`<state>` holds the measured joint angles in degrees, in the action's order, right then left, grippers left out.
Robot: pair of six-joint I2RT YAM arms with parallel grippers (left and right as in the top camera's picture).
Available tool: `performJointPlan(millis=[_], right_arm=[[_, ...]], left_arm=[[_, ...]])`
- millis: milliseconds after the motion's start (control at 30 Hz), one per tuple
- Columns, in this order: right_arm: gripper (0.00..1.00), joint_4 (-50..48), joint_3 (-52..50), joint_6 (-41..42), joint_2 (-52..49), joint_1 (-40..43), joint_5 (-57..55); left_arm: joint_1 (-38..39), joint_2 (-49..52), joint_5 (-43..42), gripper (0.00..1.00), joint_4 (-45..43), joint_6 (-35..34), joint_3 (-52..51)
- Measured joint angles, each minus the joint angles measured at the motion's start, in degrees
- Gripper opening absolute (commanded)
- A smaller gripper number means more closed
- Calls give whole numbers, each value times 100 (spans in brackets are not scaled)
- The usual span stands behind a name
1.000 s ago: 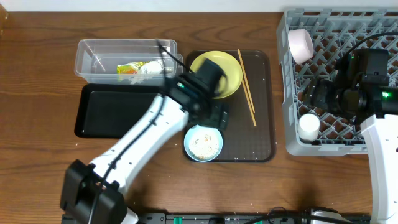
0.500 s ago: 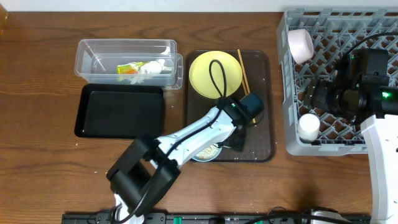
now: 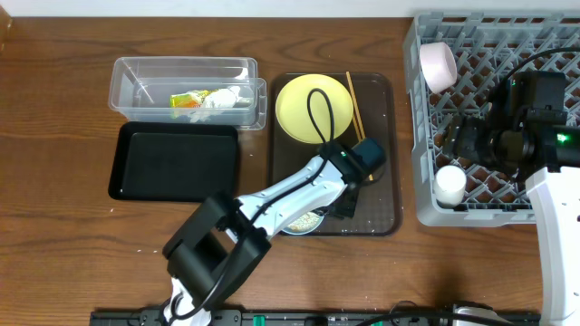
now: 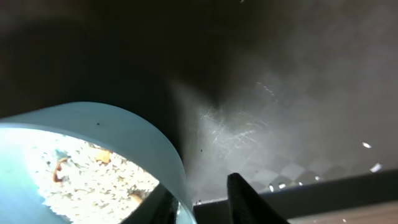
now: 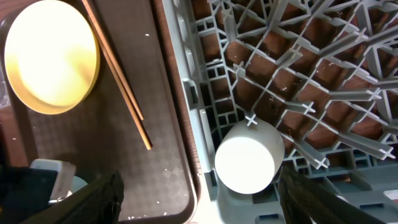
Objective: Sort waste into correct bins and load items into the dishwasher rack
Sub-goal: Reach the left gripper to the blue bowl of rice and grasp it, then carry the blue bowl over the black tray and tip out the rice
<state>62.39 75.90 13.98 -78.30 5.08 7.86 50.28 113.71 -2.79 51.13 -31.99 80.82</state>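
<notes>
The light blue bowl (image 3: 304,221) (image 4: 93,162), with rice-like leftovers inside, stands at the front of the brown serving tray (image 3: 382,186). My left gripper (image 3: 342,201) (image 4: 203,200) straddles its right rim, one finger inside and one outside. The jaws are narrowed but open, with a gap at the outer finger. The yellow plate (image 3: 304,100) (image 5: 50,56) and the chopsticks (image 3: 356,104) (image 5: 118,68) lie further back on that tray. My right gripper (image 3: 462,140) (image 5: 202,199) hangs open over the grey rack (image 3: 489,54). The white cup (image 3: 449,184) (image 5: 249,155) stands below it. A pinkish bowl (image 3: 438,63) leans in the rack's back left corner.
A clear tub (image 3: 145,77) at the back left holds the printed wrapper (image 3: 190,100) and white scrap. A black tray (image 3: 172,161) lies just in front of it. White crumbs dot the serving tray (image 5: 168,174). The rack's wall borders the tray on the right.
My left arm has swung from over the yellow plate to the bowl's right side. It has come down onto the rim, and its jaws have narrowed. The right arm has stayed put.
</notes>
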Motion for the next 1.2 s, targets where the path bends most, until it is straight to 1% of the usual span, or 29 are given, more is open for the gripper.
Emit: performJointPlan(millis=[33, 100, 433, 533, 633, 767, 900, 1067, 1200], right_arm=[[77, 2, 0, 0, 0, 0, 0], [77, 2, 0, 0, 0, 0, 0], [78, 4, 0, 0, 0, 0, -61], [78, 7, 0, 0, 0, 0, -90], [78, 4, 0, 0, 0, 0, -109], [78, 4, 0, -17, 0, 0, -114], [78, 4, 0, -59, 0, 0, -127], [78, 7, 0, -72, 0, 0, -127], [78, 48, 0, -81, 0, 0, -127]], left_arm=[[7, 42, 2, 22, 0, -20, 0], [11, 101, 2, 6, 0, -63, 0], [-2, 26, 59, 6, 79, -26, 0], [-94, -170, -48, 6, 251, 118, 7], [-341, -511, -337, 6, 356, 289, 33], [-966, -1220, -776, 7, 518, 487, 79], [-1947, -1926, -1261, 6, 772, 807, 157], [-3185, -2201, -1882, 6, 1038, 1346, 192], [-4264, -2188, -2739, 6, 1023, 1902, 92]])
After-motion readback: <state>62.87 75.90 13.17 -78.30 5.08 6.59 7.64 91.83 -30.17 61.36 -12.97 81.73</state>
